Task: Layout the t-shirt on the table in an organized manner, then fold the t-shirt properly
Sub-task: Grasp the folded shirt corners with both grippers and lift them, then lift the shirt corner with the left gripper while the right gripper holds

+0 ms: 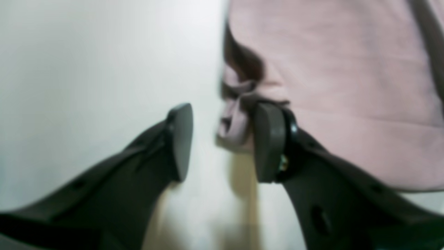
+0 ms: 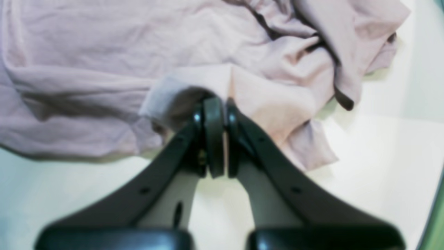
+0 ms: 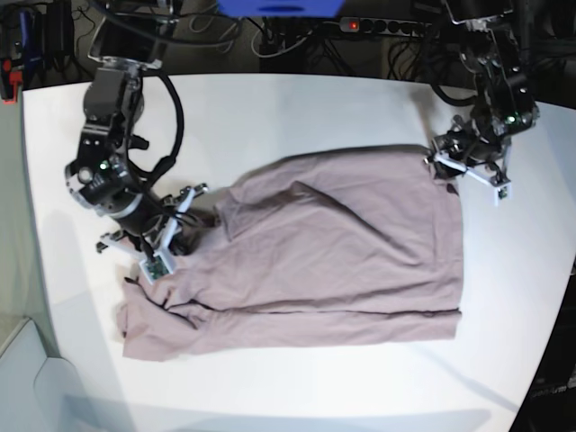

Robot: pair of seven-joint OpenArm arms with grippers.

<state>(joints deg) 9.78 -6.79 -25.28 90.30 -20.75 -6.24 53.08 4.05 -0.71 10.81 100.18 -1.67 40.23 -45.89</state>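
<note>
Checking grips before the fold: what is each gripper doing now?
Left gripper: open, one finger touching the t-shirt corner.
Right gripper: shut on the t-shirt.

T-shirt (image 3: pixel 342 247) spread across table (image 3: pixel 297 108) centre

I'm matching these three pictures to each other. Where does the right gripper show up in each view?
Left wrist: not in it.
Right wrist: right gripper at lower centre, shut on a fold of the t-shirt.
Base: right gripper at middle left, at the shirt's bunched end.
Shared landmark: the mauve t-shirt on the white table.
</note>
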